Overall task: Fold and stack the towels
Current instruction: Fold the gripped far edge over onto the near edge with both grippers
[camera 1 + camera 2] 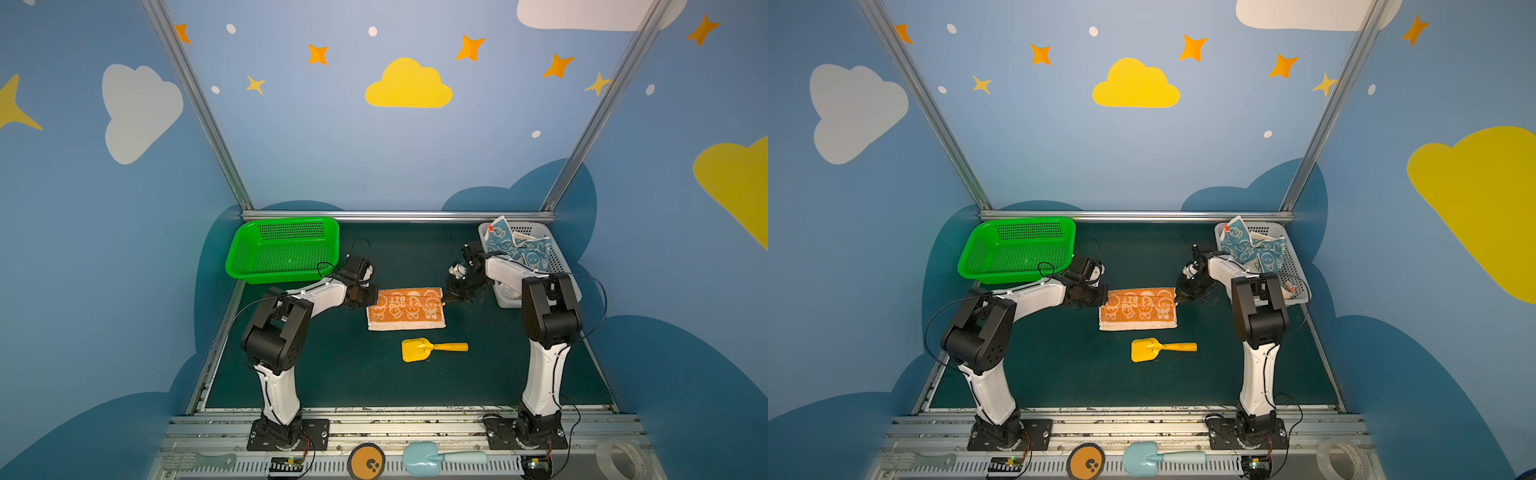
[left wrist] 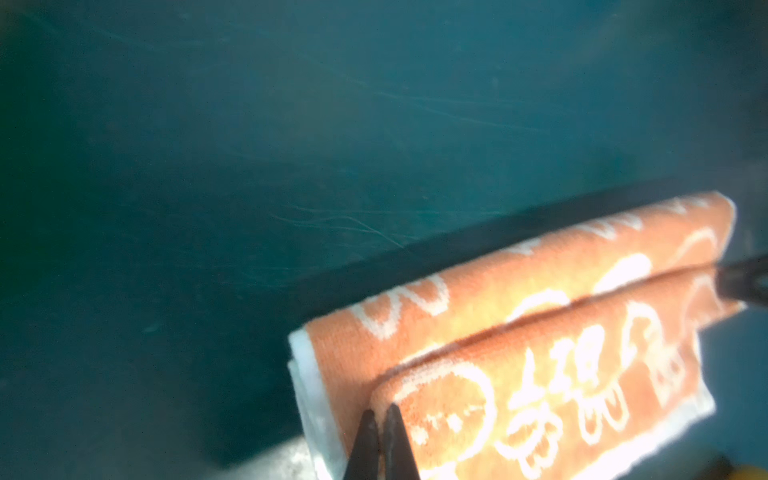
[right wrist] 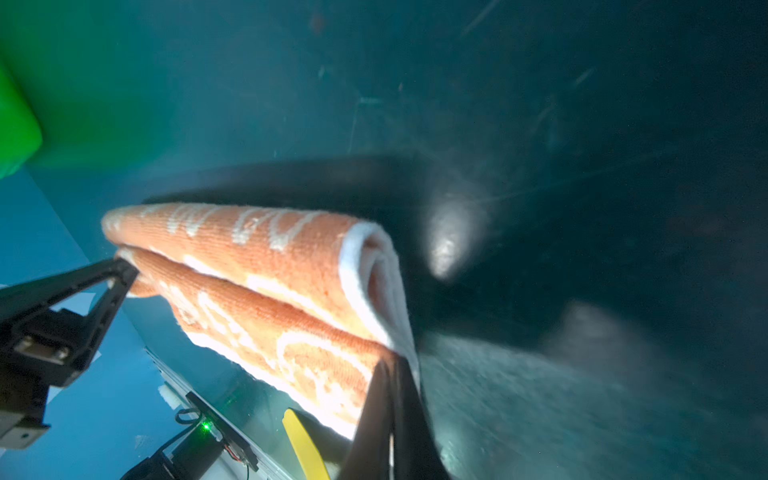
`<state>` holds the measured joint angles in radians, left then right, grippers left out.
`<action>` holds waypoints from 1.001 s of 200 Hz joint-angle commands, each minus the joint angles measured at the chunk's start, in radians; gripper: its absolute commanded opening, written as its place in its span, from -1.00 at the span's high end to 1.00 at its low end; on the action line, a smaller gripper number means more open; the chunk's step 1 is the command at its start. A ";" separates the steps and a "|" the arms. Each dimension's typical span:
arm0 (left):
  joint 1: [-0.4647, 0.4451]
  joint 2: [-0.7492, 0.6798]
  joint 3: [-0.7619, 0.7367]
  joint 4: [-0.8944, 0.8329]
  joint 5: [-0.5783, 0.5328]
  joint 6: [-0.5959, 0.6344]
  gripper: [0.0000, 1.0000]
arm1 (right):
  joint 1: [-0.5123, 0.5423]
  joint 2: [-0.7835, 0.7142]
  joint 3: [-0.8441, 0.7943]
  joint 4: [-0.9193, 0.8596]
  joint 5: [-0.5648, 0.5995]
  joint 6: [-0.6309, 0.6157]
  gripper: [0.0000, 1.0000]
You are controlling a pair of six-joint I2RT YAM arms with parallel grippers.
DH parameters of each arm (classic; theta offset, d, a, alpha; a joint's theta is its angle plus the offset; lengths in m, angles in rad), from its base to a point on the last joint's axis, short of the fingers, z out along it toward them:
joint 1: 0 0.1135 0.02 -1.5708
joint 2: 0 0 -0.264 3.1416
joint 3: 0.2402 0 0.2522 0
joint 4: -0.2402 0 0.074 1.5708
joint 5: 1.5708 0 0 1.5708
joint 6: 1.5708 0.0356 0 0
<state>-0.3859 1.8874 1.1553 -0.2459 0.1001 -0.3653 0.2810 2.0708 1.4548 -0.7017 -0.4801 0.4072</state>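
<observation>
– In the middle of the desk [image 1: 353,374] lies the orange towel [image 1: 405,309], a long strip with its short ends toward the desk's left and right edges. Both wrist views show one long flap raised and curled over the rest.

– And the grippers?

– The left gripper [image 1: 375,298] is clamped on the flap's corner at the left end, and the right gripper [image 1: 444,302] on the corner at the right end. Both pairs of jaws are pressed together on cloth.

– So the step in hand looks like the lengthwise fold. What makes it go well?

– The two arms should travel together toward the desk's front edge, level, keeping the flap lightly taut so that it does not sag between them. The held edge should land on the towel's front long edge, corners matched, before either gripper lets go.

– What could spoil it?

– Too hard a pull would probably drag the lower layer across the desk. The yellow shovel [image 1: 432,348] also lies just in front of the towel, so a low sweep might nudge it.

– And the other towels?

– The blue-faced towel [image 1: 515,249] sits crumpled in the grey basket [image 1: 536,230] at the far right corner, not yet folded. The green basket [image 1: 239,253] stands at the far left corner. A third towel cannot be made out for certain.
</observation>
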 commanded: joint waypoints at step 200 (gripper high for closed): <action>0.090 0.004 0.068 -0.004 -0.013 0.002 0.94 | 0.070 -0.008 0.060 -0.046 0.087 0.014 1.00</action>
<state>-0.3080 1.9053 1.2514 -0.2790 0.1001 -0.3607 0.3504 2.0739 1.5448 -0.7456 -0.4271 0.4305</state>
